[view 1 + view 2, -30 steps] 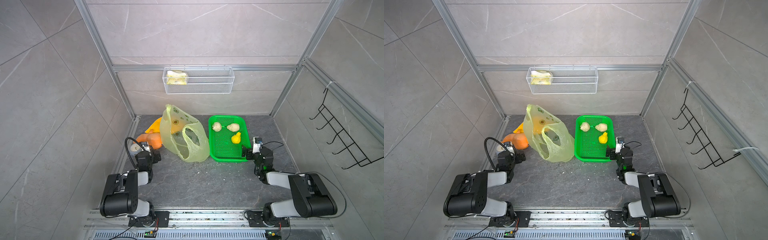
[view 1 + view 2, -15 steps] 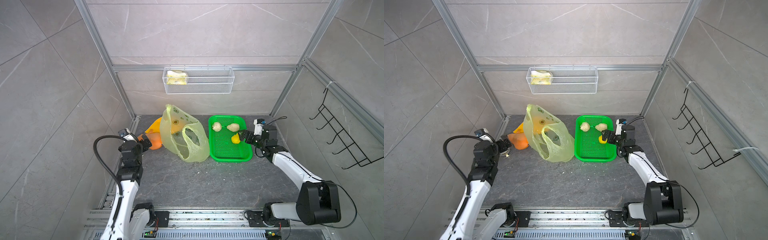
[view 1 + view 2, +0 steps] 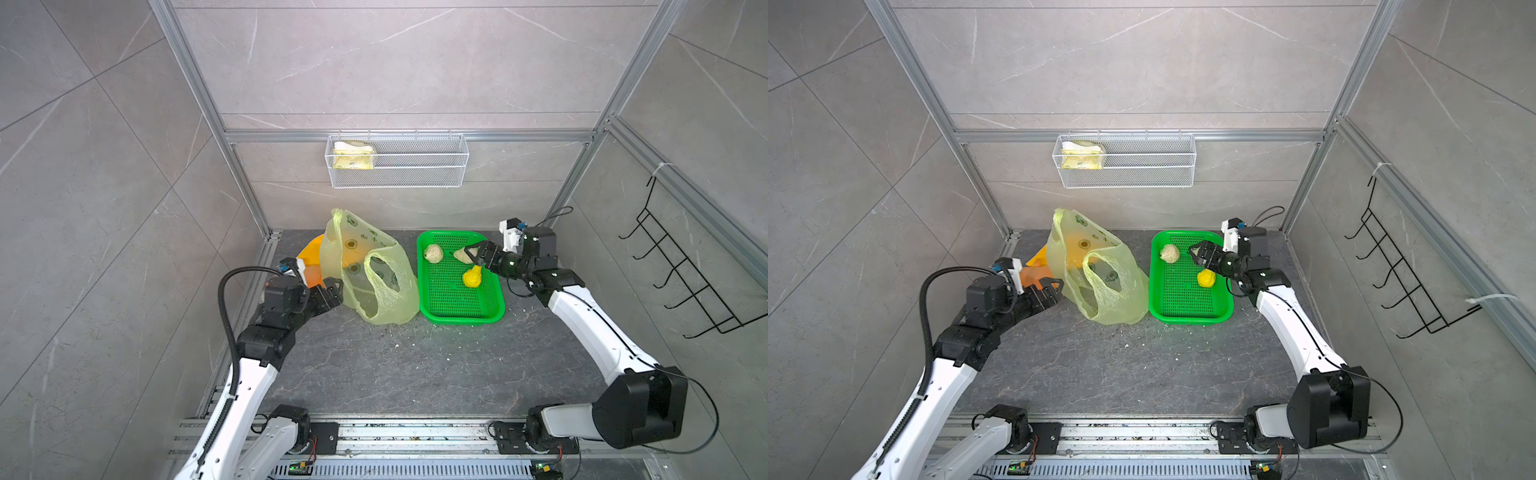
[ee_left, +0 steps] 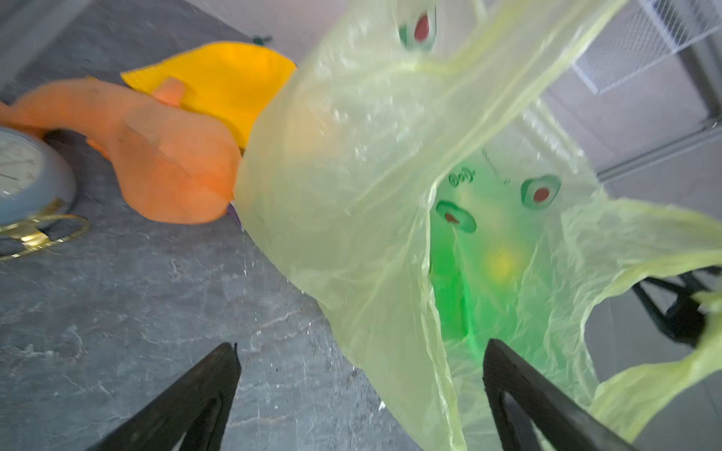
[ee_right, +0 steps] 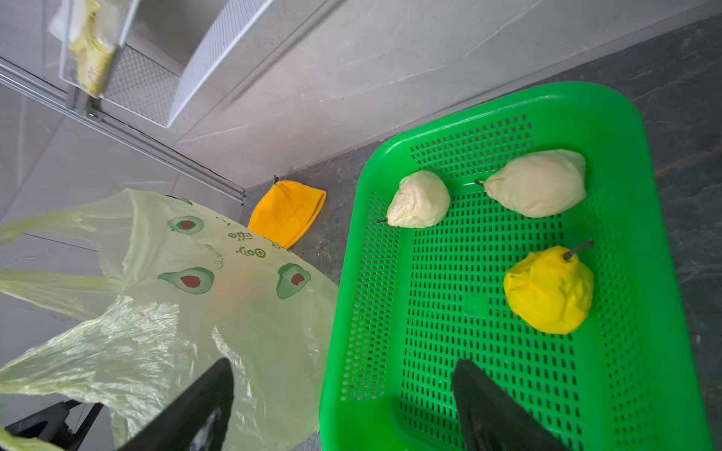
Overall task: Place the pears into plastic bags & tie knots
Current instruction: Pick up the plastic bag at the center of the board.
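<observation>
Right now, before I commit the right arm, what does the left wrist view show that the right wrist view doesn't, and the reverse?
Left wrist only: the orange gourd and a grey dial beside it. Right wrist only: two beige pears lying in the green tray, plus the packet in the wall basket. Both: the plastic bag, the yellow cloth, and the yellow pear, sharp in the right wrist view but only a blur through the bag in the left.

Green tray (image 3: pixel 459 318): far, right of centre. Orange gourd (image 4: pixel 172 168) and yellow cloth (image 5: pixel 287 213): far left. Wire basket (image 3: pixel 415 170) holding a packet (image 3: pixel 352 156): far wall.
</observation>
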### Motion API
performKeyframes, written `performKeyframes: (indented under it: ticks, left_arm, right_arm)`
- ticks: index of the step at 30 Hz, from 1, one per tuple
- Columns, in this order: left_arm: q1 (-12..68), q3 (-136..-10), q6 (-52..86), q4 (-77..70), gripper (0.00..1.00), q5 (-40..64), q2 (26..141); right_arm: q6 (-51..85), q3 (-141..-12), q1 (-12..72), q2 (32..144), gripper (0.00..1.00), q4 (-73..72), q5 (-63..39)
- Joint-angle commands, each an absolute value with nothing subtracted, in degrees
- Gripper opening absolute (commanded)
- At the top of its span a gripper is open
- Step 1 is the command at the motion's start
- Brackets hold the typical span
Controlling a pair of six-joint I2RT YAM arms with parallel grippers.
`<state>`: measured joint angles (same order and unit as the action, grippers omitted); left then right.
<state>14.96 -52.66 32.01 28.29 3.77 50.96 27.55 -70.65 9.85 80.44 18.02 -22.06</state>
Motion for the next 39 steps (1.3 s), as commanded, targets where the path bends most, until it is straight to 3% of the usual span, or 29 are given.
performKeyframes:
  ticks: [1, 11, 18, 21, 26, 39]
  left_arm:
    - [19.23, -55.69, 32.63, 29.09, 1.00, -2.35, 53.35]
    - [21.00, -58.43, 33.40, 22.49, 0.97, -6.82, 66.24]
    - [22.23, -57.16, 33.39, 18.70, 0.42, -5.22, 68.60]
    - [22.50, -55.72, 33.40, 18.55, 0.35, -4.69, 66.54]
    - [22.88, -53.82, 33.97, 18.62, 0.01, -3.18, 63.84]
    - [26.31, -53.09, 35.01, 19.43, 0.00, -3.58, 61.52]
  right_arm:
    - [21.44, -75.04, 13.80, 83.25, 0.89, 32.29, -9.00]
    - [19.95, -86.09, 19.57, 97.39, 0.90, 35.35, 3.37]
    - [20.89, -97.63, 20.50, 108.73, 0.91, 41.43, 12.00]
    - [22.13, -93.06, 20.52, 105.41, 0.92, 39.68, 16.29]
    - [24.70, -85.44, 20.11, 101.44, 0.94, 39.69, 19.21]
    - [30.31, -89.04, 16.37, 114.21, 0.95, 35.97, 16.35]
